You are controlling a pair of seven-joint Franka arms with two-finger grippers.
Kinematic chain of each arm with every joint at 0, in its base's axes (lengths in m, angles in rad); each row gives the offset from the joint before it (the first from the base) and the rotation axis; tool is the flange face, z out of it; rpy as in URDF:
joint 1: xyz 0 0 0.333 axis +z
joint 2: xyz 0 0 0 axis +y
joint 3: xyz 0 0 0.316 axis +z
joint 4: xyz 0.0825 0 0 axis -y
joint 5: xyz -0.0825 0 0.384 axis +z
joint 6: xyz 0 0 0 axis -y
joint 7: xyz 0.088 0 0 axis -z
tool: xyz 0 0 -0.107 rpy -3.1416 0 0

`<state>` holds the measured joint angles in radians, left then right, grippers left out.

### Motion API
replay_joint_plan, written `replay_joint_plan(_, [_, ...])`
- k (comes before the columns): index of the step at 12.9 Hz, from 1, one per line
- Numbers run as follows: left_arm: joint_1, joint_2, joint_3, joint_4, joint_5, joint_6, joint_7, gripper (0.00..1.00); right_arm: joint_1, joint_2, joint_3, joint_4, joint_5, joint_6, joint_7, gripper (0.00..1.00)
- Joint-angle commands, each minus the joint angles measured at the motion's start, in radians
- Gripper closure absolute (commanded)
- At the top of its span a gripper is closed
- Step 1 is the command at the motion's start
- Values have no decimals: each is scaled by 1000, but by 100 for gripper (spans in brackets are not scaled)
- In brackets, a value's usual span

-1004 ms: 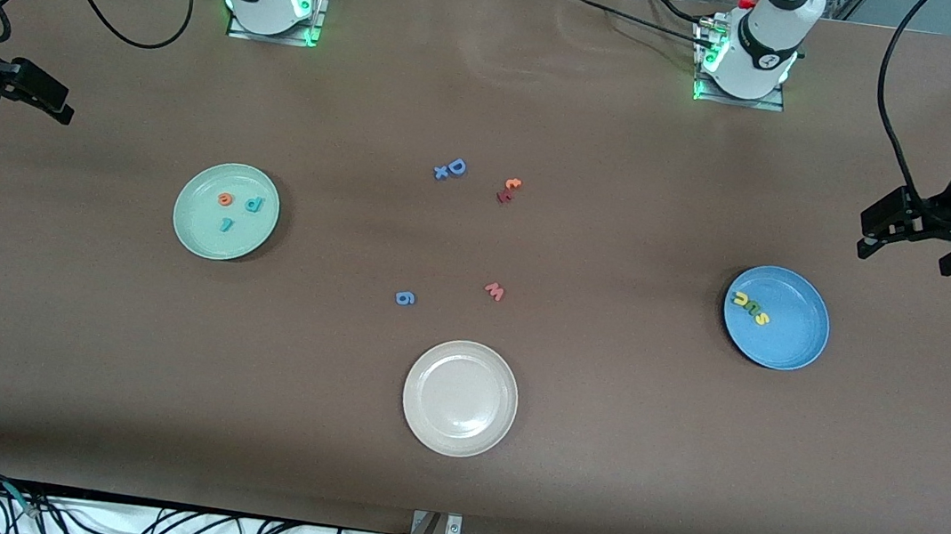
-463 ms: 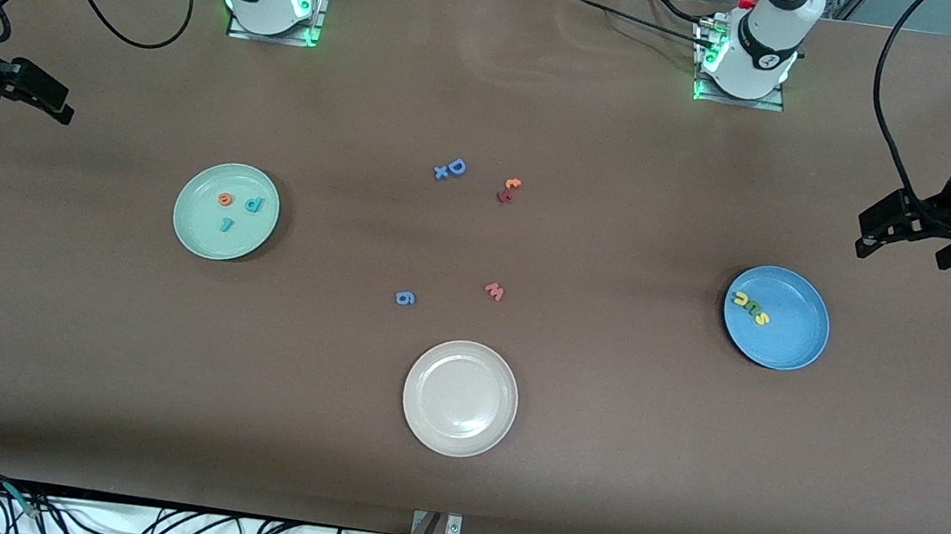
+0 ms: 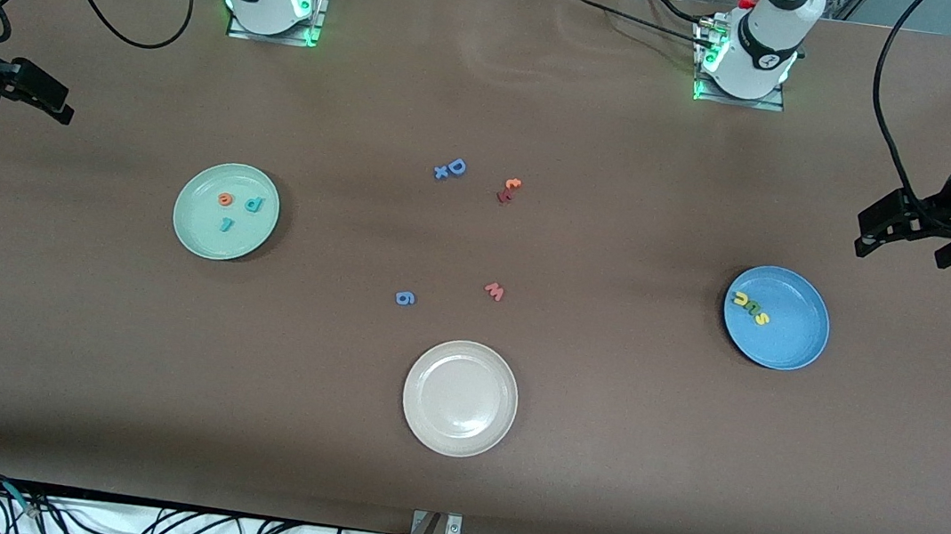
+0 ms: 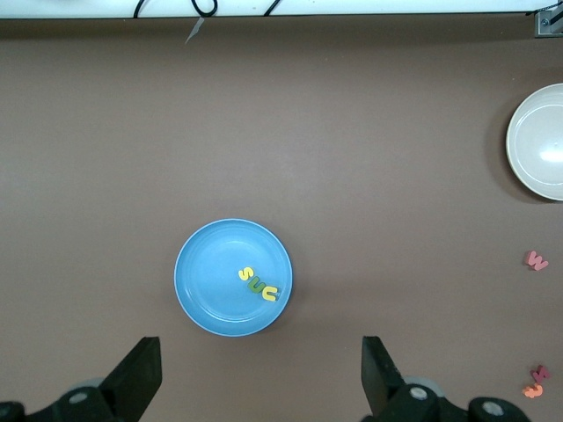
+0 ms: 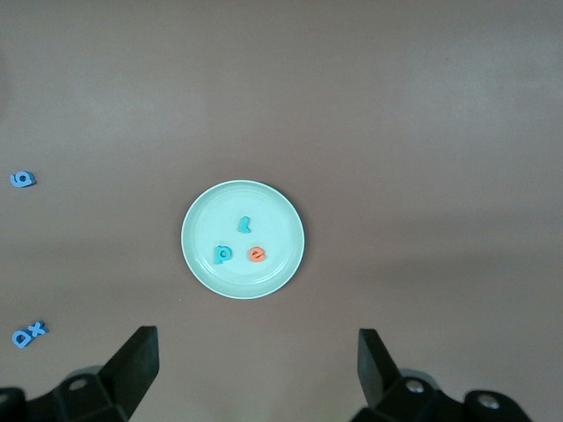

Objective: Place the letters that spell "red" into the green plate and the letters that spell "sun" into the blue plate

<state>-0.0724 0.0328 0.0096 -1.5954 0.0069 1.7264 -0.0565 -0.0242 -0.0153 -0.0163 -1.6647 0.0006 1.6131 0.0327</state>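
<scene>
The green plate (image 3: pixel 202 227) (image 5: pixel 273 215) lies toward the right arm's end of the table. In it are an orange "e" (image 3: pixel 224 200), a teal "d" (image 3: pixel 254 205) and a smaller teal "r" (image 3: pixel 226 225). At the left arm's end, the blue plate (image 3: pixel 794 335) (image 4: pixel 211 281) holds a yellow "s" (image 3: pixel 762 319), an olive "n" (image 3: pixel 751 308) and a yellow "u" (image 3: pixel 740 298) in a row. My left gripper (image 3: pixel 905 253) (image 4: pixel 261 360) hangs open and empty over bare table beside the blue plate. My right gripper (image 3: pixel 24 104) (image 5: pixel 255 352) is open and empty over bare table beside the green plate.
A beige-white plate (image 3: pixel 457 431) sits mid-table, nearest the front camera. Loose letters lie in the middle: a blue "6" (image 3: pixel 405 297), a salmon "w" (image 3: pixel 495 291), a blue "D" with an "x" (image 3: pixel 450 169) and a red-and-orange pair (image 3: pixel 507 190).
The left arm has barely moved. The right arm, plates and letters have not moved.
</scene>
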Motion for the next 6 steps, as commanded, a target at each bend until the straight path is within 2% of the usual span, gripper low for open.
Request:
replay_joint_plan(1, [-4, 13, 4, 34, -35, -28, -5, 0, 7, -12, -5, -10, -14, 7, -11, 0])
replay_joint_plan(6, [2, 6, 4, 19, -35, -27, -2, 0, 7, -12, -5, -10, -14, 7, -11, 0])
